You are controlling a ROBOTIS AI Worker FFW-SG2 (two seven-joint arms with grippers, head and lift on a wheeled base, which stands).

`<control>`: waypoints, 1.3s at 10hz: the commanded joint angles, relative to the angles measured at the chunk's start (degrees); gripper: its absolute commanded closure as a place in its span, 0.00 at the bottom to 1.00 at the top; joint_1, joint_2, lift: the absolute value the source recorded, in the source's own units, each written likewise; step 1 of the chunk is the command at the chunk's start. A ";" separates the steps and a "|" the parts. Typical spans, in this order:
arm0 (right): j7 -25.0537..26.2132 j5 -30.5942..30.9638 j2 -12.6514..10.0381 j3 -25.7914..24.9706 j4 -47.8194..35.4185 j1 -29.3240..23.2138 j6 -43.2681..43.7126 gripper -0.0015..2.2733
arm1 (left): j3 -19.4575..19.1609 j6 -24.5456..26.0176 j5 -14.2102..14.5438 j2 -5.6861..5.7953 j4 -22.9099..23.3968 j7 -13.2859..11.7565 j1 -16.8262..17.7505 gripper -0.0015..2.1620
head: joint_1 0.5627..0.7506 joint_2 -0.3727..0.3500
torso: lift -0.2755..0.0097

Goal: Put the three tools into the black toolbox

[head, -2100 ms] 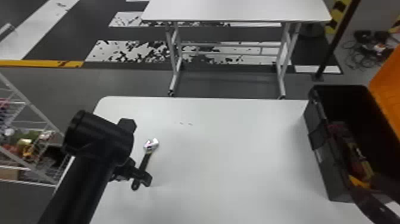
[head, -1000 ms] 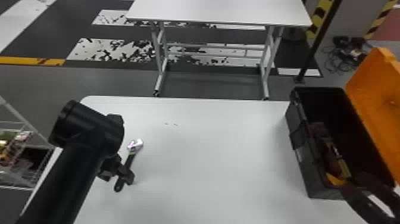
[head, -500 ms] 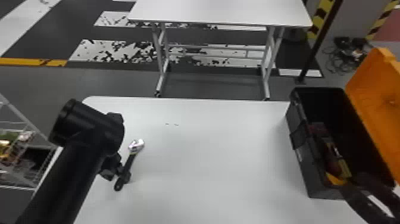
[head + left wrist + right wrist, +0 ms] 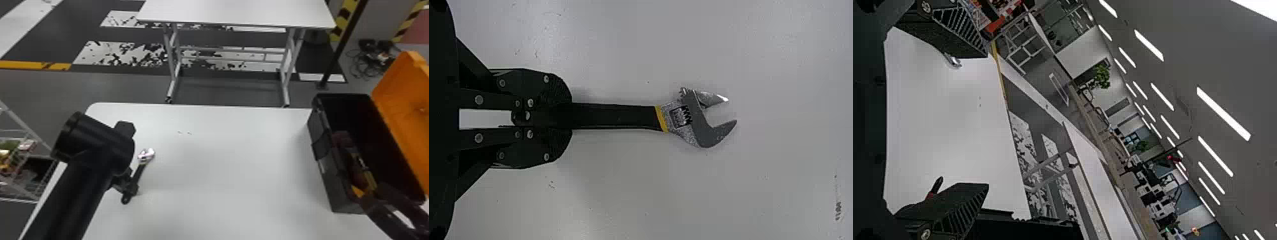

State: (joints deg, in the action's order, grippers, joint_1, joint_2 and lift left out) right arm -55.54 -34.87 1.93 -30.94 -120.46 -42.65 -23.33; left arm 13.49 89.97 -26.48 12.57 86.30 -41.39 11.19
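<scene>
"Head view?"

"The left hand (image 4: 130, 185) is pinching an adjustable wrench (image 4: 139, 172) at the worktop's (image 4: 223, 166) left side, its steel jaws pointing toward the far edge, slightly right. The right hand (image 4: 374, 194) is hovering by the open black toolbox (image 4: 330, 191)."

"Left wrist view?"

"The handle is running straight out from between the fingers (image 4: 560, 150)."

"Right wrist view?"

"That hand's fingers (image 4: 960, 207) are standing wide apart."

The left tool (image 4: 129, 186) had its two black fingers (image 4: 560, 89) closed on the handle end of an adjustable wrench (image 4: 611, 116). A yellow band (image 4: 661, 119) divided the black handle from the silver head (image 4: 701, 122), whose open mouth faced away from the fingers. Behind lay the pale desk (image 4: 769, 60), marked with small dark scuffs (image 4: 838, 211); whether the wrench touched it was unclear.
</scene>
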 commanded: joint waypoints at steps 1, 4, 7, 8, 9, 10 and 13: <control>0.00 0.16 0.00 0.36 0.31 0.29 -0.01 0.04 | -0.66 0.06 -0.07 0.44 4.58 -0.79 -0.82 0.99 | 0.70 0.53 | 0.79; 0.08 0.68 0.00 0.97 0.48 0.64 -0.01 0.04 | -2.41 0.06 -0.07 1.14 12.49 -1.94 -3.28 0.99 | 0.70 0.52 | 0.79; 0.35 2.00 0.00 1.76 0.48 1.87 -2.64 0.04 | -6.98 0.06 1.60 1.49 24.35 -0.88 -10.05 0.99 | 0.70 0.53 | 0.79; 0.35 2.26 0.09 2.55 0.40 2.57 -4.05 0.04 | -7.25 0.06 2.57 1.40 28.40 0.00 -12.60 0.99 | 0.70 0.54 | 0.79; 0.70 2.88 0.18 3.26 -0.04 3.81 -7.56 0.04 | -6.90 0.06 2.57 0.96 32.18 0.61 -15.32 0.99 | 0.70 0.55 | 0.79; 1.14 4.02 0.35 4.14 -1.01 5.21 -11.43 0.04 | -6.46 0.06 3.01 0.35 35.60 1.40 -17.87 0.99 | 0.70 0.55 | 0.79; 2.72 7.27 0.35 7.21 -3.29 5.91 -14.07 0.04 | -8.74 0.06 9.69 -1.15 39.56 3.16 -22.62 0.99 | 0.70 0.55 | 0.79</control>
State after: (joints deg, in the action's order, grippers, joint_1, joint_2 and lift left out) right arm -52.82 -28.12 2.29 -24.23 -123.62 -36.76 -37.27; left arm 5.60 89.96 -18.67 11.69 125.39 -38.28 -10.82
